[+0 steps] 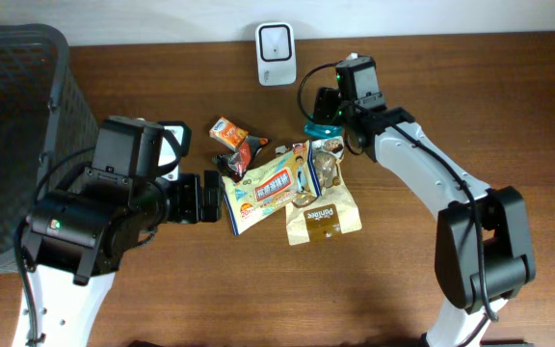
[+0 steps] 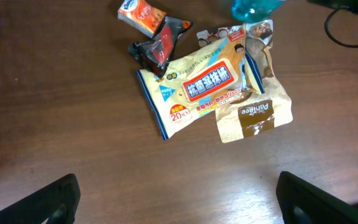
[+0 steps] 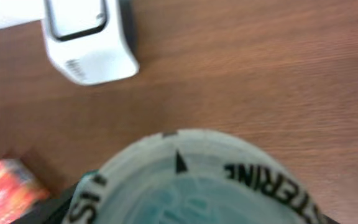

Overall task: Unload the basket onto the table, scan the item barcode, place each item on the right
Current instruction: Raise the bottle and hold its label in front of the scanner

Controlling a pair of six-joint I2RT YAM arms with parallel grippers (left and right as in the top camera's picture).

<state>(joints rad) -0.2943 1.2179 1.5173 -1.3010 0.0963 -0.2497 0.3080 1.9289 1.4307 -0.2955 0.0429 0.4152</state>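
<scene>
Right wrist view: a round, translucent teal mouthwash bottle (image 3: 185,186) with a pale lettered rim sat at the right pincer (image 1: 324,121), near the glossy white scanner (image 1: 276,53); the grip could not be told. The left pincer (image 2: 179,196) was spread wide over crinkly packets (image 2: 197,87) on the wood tabletop (image 2: 55,124).

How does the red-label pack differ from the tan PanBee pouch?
The red-label pack is white, yellow and blue; the PanBee pouch is tan. The pack is longer and lies diagonally; the pouch is squarer. Both lie flat on the table, touching.
</scene>
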